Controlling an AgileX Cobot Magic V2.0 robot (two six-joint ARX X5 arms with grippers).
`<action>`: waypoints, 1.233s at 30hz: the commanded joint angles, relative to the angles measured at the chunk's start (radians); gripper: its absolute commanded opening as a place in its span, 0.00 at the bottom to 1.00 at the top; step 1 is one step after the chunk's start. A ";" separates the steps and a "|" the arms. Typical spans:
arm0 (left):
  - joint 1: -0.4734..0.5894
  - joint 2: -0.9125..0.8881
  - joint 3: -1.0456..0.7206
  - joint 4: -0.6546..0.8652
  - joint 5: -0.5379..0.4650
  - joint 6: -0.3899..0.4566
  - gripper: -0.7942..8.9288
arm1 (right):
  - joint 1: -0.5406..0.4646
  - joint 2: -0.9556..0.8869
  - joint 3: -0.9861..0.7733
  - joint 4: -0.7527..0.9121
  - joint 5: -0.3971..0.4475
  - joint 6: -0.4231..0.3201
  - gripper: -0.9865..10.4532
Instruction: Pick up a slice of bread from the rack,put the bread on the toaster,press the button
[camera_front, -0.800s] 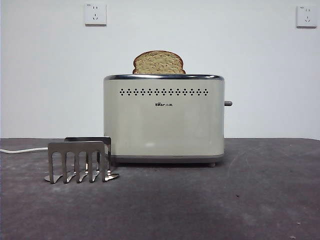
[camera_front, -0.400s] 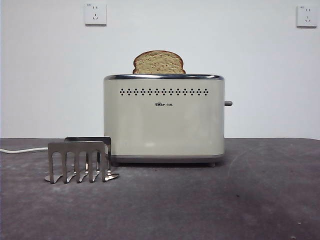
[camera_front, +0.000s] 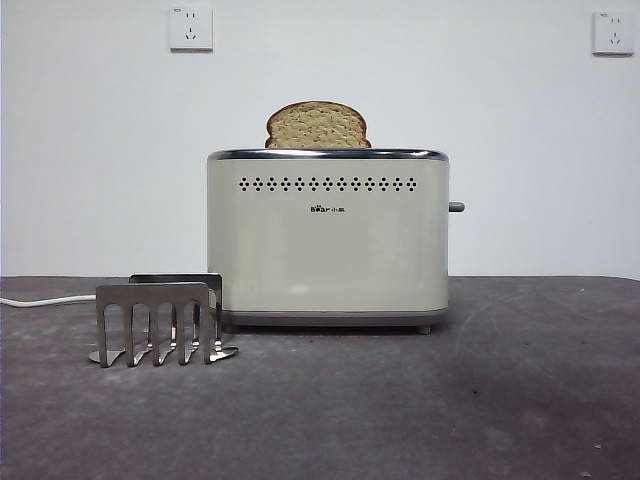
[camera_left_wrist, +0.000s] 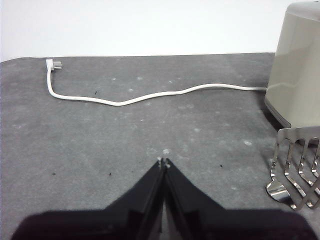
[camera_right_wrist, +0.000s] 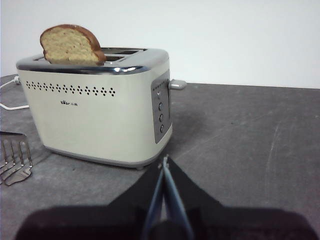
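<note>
The toaster (camera_front: 328, 238) sat in the middle of the front view, cream-sided with a chrome rim, and just under its row of small dark holes ran a tiny dark logo that seemed to read "Bear", followed by characters too small to make out. The same mark showed on its long side in the right wrist view, no clearer. Nothing else in the room carried writing I could read; the two white wall sockets (camera_front: 191, 28), in the upper left and upper right of the front view, were plain.

The slice of bread (camera_front: 318, 126) stood upright in the toaster's slot, its domed brown crust poking above the rim at centre frame. The button (camera_front: 456, 207), a stubby grey lever, stuck out from the toaster's right end, high on that side. The rack (camera_front: 158, 320) stood on the dark table (camera_front: 480, 400) at lower left, just in front of the toaster's left corner, with no bread in its prongs.

Neither arm showed in the front view. The left gripper (camera_left_wrist: 163, 162) was clenched on nothing, jaw tips pressed together above bare table, the rack off to its side and the white power cord (camera_left_wrist: 150, 96) trailing beyond. The right gripper (camera_right_wrist: 165, 160) was likewise pinched closed and empty, pointing at the toaster's narrow end near its lower corner, well below the bread and the button (camera_right_wrist: 177, 84), touching neither.
</note>
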 joint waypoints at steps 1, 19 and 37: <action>0.002 -0.003 -0.014 0.002 -0.001 -0.004 0.08 | 0.001 -0.021 -0.035 0.001 0.003 0.020 0.09; 0.002 -0.003 -0.014 -0.002 -0.001 -0.004 0.08 | 0.001 -0.050 -0.080 -0.085 0.059 0.070 0.09; 0.002 -0.003 -0.014 -0.002 -0.001 -0.004 0.08 | 0.001 -0.050 -0.080 -0.085 0.059 0.070 0.09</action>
